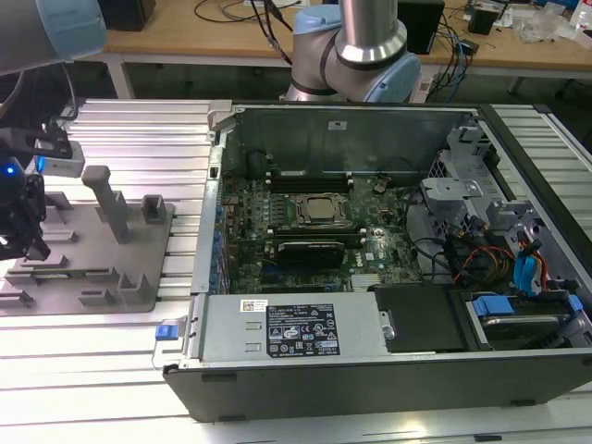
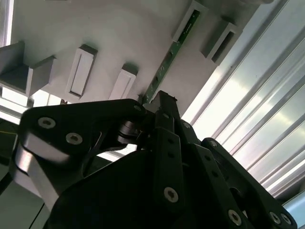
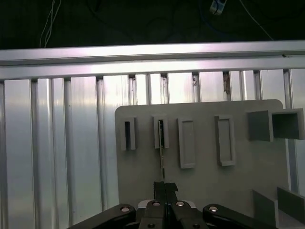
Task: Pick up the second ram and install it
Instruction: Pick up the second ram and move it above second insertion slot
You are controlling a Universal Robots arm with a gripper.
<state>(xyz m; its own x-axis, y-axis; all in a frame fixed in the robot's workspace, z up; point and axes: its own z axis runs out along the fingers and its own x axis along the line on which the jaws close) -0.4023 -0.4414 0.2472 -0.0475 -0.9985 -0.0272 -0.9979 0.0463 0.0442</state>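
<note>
The second ram is a thin green stick standing on edge in a slot of the grey holder plate. In the first wrist view the second ram runs from a slot to beneath my fingertips. My gripper has its black fingers pressed together above the stick's near end, as the second wrist view also shows for my gripper. In the exterior view my gripper hangs over the holder plate at that view's left, away from the open computer case.
The motherboard lies inside the case with a silver processor, long memory slots behind it and a black card in front. Grey posts rise from the holder plate. Ribbed aluminium table surrounds everything.
</note>
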